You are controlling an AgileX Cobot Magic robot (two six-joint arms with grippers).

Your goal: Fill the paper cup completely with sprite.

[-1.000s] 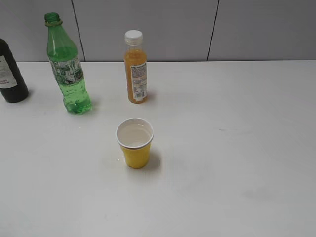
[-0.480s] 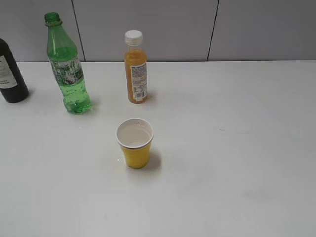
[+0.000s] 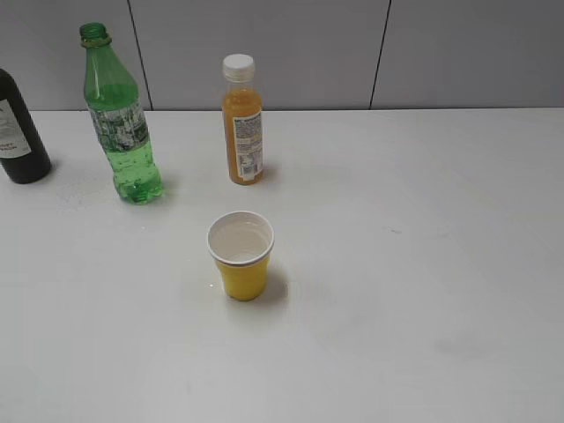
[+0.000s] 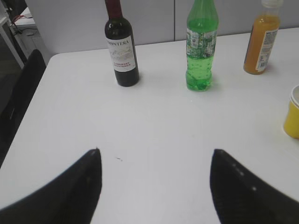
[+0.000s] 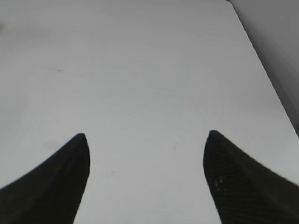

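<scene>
The yellow paper cup (image 3: 241, 264) stands upright mid-table, its white inside looking empty; its edge shows at the right border of the left wrist view (image 4: 293, 112). The capped green sprite bottle (image 3: 122, 123) stands upright at the back left, also in the left wrist view (image 4: 201, 46), with liquid in its lower part. My left gripper (image 4: 155, 151) is open and empty over bare table, well short of the bottles. My right gripper (image 5: 145, 134) is open and empty over bare table. Neither gripper shows in the exterior view.
An orange juice bottle with a white cap (image 3: 242, 123) stands behind the cup. A dark bottle with a white label (image 3: 19, 132) stands at the far left, left of the sprite. The white table (image 3: 423, 264) meets a grey wall at the back.
</scene>
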